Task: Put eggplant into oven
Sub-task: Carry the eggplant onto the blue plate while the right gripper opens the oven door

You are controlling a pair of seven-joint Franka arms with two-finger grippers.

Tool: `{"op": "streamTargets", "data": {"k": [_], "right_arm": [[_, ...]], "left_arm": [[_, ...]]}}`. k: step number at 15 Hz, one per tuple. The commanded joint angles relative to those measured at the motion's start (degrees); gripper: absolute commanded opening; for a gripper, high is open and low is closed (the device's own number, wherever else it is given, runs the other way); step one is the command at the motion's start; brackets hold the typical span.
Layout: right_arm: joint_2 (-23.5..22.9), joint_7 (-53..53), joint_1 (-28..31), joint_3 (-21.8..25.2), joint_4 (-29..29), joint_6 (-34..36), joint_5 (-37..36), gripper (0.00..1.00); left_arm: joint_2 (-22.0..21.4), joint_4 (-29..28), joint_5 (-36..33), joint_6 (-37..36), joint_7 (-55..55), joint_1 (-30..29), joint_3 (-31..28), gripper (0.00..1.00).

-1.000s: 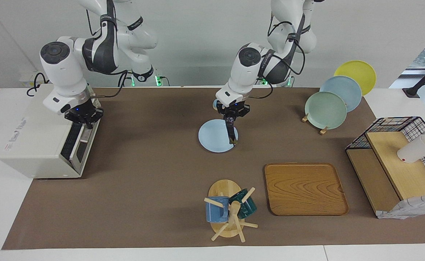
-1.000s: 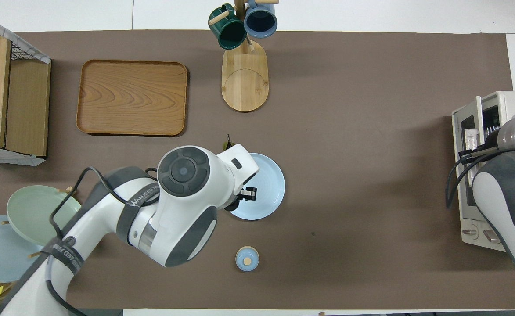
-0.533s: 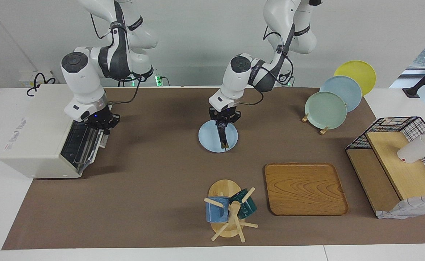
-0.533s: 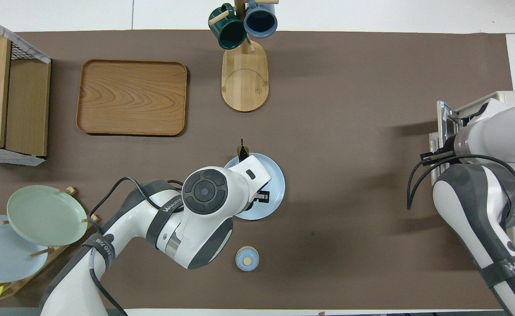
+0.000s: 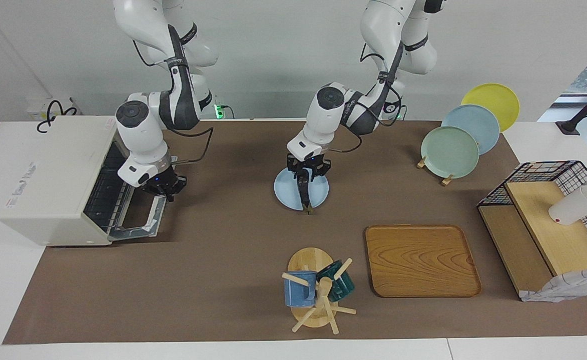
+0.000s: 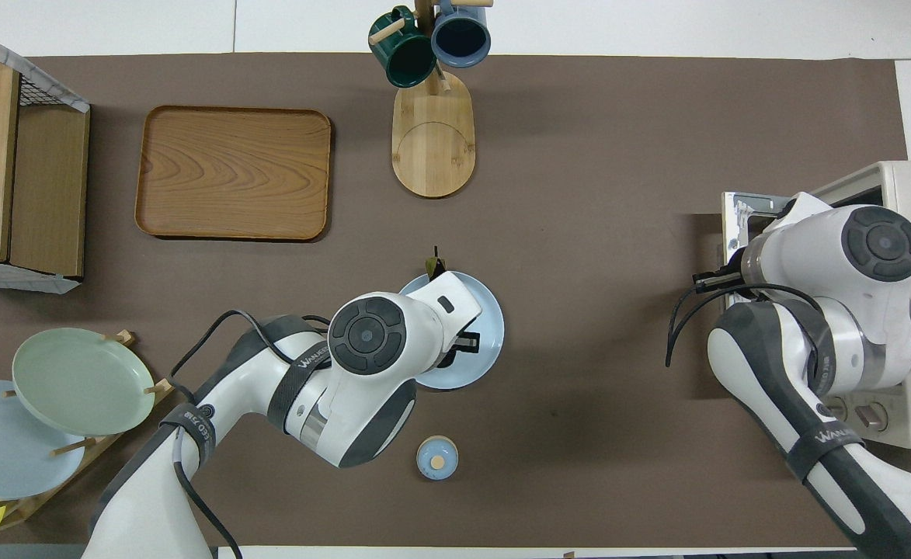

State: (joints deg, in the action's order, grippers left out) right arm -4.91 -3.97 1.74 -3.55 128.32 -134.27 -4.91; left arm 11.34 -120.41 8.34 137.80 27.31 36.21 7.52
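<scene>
My left gripper point(image 5: 307, 174) is letting go of the top end of the slim dark eggplant point(image 5: 305, 194), which reaches down over the light blue plate point(image 5: 285, 190). Its green stem tip is at the plate's rim farthest from the robots and shows in the overhead view point(image 6: 432, 266), where the arm hides the gripper. The white oven point(image 5: 48, 180) stands at the right arm's end, its door point(image 5: 140, 222) dropped open and the wire rack showing. My right gripper point(image 5: 163, 189) is shut, its fingertips against the door at its free edge.
A mug rack point(image 5: 316, 292) and a wooden tray point(image 5: 421, 260) lie farther from the robots than the plate. A small blue lid point(image 6: 436, 457) lies nearer to the robots. A plate rack point(image 5: 451, 150) and a wire shelf point(image 5: 548, 225) are at the left arm's end.
The right gripper has pushed the oven door down from almost shut to fully open. The left gripper has shifted the hanging eggplant a little toward the right arm's end over the plate.
</scene>
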Motion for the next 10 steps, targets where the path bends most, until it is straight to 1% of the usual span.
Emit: {"op": "streamTargets", "data": {"k": [1,3,6,7,10], "right_arm": [[-3.08,-0.16,2.21,1.44,-0.61,-3.45,-2.04,0.00],[-3.79,-0.16,2.13,1.35,-0.61,-4.07,-0.37,0.00],[-3.88,0.45,-0.33,1.26,-0.70,-4.07,0.95,0.00],[-3.88,1.41,-1.29,1.26,-0.70,-4.07,1.30,0.00],[-3.88,4.32,-6.29,1.26,-2.10,-2.41,1.48,0.00]], "left_arm": [[-1.15,5.25,1.24,-8.30,-0.58,-2.44,-0.93,1.00],[-1.24,10.44,1.24,-15.17,-2.51,-6.66,-0.84,1.00],[-1.59,15.72,1.24,-21.85,-3.49,-12.02,-0.84,1.00],[-1.59,16.95,1.24,-23.35,-3.57,-13.69,-0.93,1.00],[-2.55,17.84,1.15,-23.89,-6.28,-18.53,-1.02,1.00]]}}
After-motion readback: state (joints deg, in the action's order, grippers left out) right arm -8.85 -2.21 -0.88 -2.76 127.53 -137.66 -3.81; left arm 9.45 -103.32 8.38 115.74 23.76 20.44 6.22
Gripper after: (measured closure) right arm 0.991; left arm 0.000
